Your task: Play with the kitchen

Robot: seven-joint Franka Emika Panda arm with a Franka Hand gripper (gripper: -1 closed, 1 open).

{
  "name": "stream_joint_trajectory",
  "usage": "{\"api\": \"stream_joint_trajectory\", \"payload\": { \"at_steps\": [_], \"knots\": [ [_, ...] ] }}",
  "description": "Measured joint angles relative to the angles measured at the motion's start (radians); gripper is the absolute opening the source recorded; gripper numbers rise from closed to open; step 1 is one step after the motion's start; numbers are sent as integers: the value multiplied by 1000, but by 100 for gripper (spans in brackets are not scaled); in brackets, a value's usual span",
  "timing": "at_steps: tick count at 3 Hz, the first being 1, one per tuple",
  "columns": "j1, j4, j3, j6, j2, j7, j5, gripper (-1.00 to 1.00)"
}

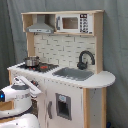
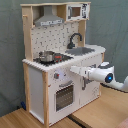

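Toy kitchen (image 2: 52, 75) with small pot (image 2: 47, 55) on hob, gripper (image 2: 74, 70) near front panel, jaw state unclear

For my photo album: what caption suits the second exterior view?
A white robot arm reaches toward the front of a toy kitchen with a small pot on its hob.

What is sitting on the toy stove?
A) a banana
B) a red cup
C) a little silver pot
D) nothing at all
C: a small shiny pot sits on the hob, beside the sink; both exterior views show it.
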Motion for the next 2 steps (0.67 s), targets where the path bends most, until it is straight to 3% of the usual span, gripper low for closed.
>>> {"api": "stream_joint_trajectory", "payload": {
  "at_steps": [2],
  "knots": [
    [0,-1,0,5,0,208,0,-100]
  ]
}}
